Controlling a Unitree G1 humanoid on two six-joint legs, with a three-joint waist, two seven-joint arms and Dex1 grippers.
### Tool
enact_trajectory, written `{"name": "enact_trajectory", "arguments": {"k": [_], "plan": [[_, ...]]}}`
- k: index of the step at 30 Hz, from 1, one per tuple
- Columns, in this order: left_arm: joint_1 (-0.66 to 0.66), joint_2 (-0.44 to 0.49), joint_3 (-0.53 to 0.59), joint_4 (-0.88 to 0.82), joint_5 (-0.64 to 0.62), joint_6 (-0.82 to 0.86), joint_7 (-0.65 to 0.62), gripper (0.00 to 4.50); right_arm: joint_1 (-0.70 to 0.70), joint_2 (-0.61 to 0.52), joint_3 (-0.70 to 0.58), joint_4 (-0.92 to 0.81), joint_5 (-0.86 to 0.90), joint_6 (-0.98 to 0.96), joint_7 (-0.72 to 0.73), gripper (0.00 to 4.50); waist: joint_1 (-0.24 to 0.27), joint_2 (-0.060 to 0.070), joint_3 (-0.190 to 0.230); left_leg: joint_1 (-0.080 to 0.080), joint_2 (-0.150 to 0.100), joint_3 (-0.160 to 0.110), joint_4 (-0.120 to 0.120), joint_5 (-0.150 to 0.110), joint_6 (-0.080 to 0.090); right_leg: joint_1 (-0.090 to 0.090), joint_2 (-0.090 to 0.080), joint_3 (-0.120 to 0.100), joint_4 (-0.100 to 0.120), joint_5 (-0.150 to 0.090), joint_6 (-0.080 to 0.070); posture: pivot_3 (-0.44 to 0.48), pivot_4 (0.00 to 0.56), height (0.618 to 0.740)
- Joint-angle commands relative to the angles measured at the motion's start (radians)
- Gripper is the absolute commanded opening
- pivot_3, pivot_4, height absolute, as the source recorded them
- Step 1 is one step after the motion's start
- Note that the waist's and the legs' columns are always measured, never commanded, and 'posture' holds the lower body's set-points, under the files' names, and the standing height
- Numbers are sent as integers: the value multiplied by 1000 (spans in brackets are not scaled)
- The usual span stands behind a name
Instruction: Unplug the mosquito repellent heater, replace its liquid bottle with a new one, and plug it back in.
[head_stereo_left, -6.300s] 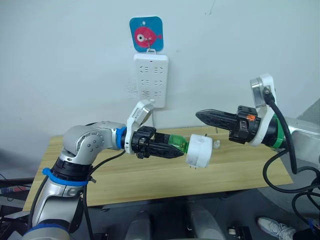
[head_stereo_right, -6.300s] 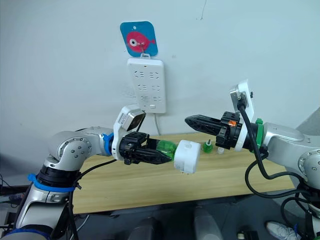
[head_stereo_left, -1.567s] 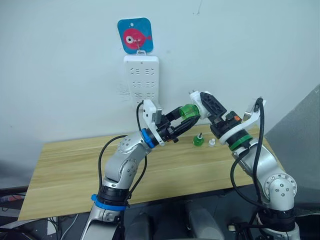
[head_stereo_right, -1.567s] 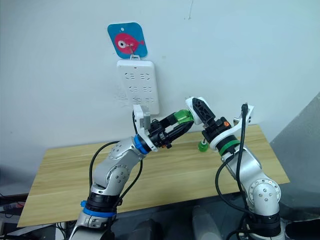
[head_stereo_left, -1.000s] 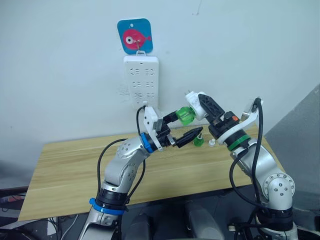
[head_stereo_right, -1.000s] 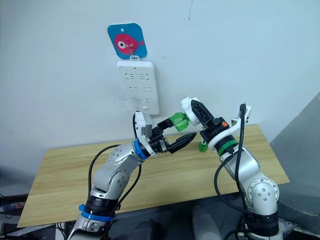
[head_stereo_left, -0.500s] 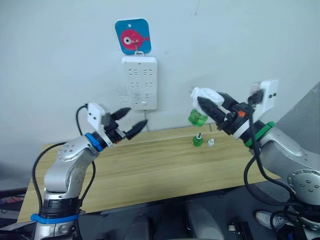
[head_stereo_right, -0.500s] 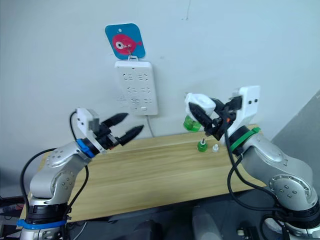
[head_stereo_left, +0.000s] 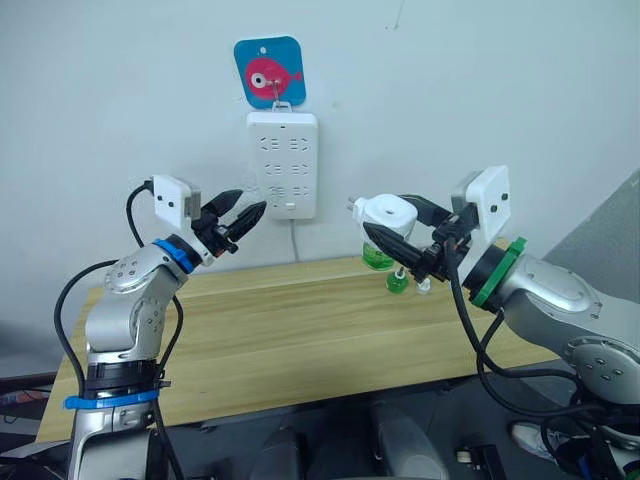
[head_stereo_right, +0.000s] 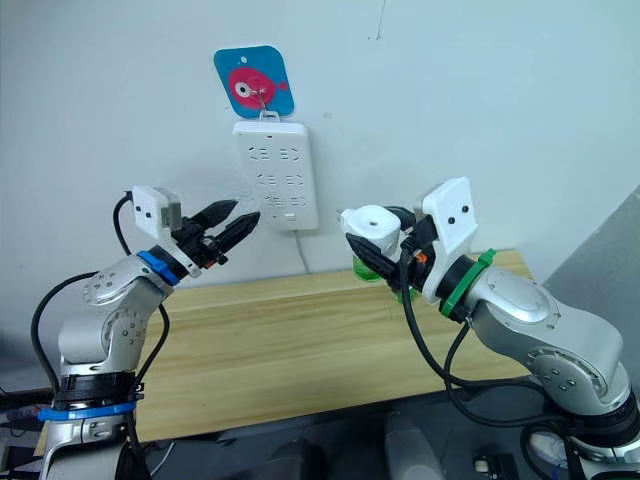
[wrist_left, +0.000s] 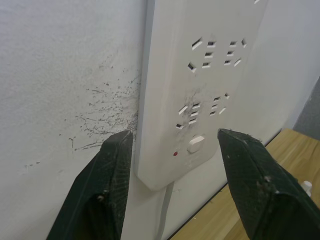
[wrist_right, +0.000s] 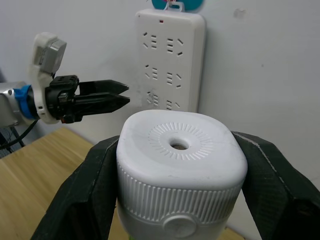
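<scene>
Two grippers are raised before the wall. The right gripper (head_stereo_left: 400, 243) is clenched on the mosquito repellent heater (head_stereo_left: 385, 215), with a green bottle (head_stereo_left: 378, 258) screwed below it; the other green bottle (head_stereo_left: 397, 281) stands on the wooden table (head_stereo_left: 280, 330). The left gripper (head_stereo_left: 245, 217) is released and empty, near the white power strip (head_stereo_left: 283, 164). For a good plug-in, I think the prongs should first turn to face one socket squarely. A fish picture (head_stereo_left: 269, 70) hangs above.
</scene>
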Motion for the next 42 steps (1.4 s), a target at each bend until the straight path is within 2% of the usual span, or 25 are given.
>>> {"name": "enact_trajectory", "arguments": {"k": [1, 14, 26, 39, 42], "plan": [[-50, 12, -13, 39, 23, -50, -36, 2906, -18, 5, -1, -51, -27, 8, 35, 3052, 0, 0, 0, 0, 0, 0, 0, 0, 0, 0, 0, 0, 0, 0, 0, -170, 154, 730], [-236, 24, -67, 290, 76, -115, -173, 2906, -5, 38, -9, -80, -66, 56, 70, 3051, -3, 0, 0, 0, 0, 0, 0, 0, 0, 0, 0, -1, 0, 0, 0, -192, 151, 730], [-344, 66, -136, 360, 72, -42, -391, 2906, 18, 49, -31, -96, -51, 84, 92, 3040, -4, 0, 0, -1, 0, -2, 0, 0, 0, 0, 0, -2, 0, 0, 0, -202, 146, 730], [-376, 9, -132, 345, 67, 17, -374, 2906, -32, 129, -33, -60, -11, 141, 36, 3039, -4, 0, 0, -1, -1, -3, 0, 0, 0, 0, -2, -3, 0, 0, 0, -211, 141, 730], [-377, 13, -131, 349, 70, 26, -378, 2277, -64, 161, -13, -35, -36, 154, 15, 3039, -5, 0, 0, -1, -1, -3, 0, 0, 0, 0, -2, -3, 0, 0, 0, -214, 141, 730]]}}
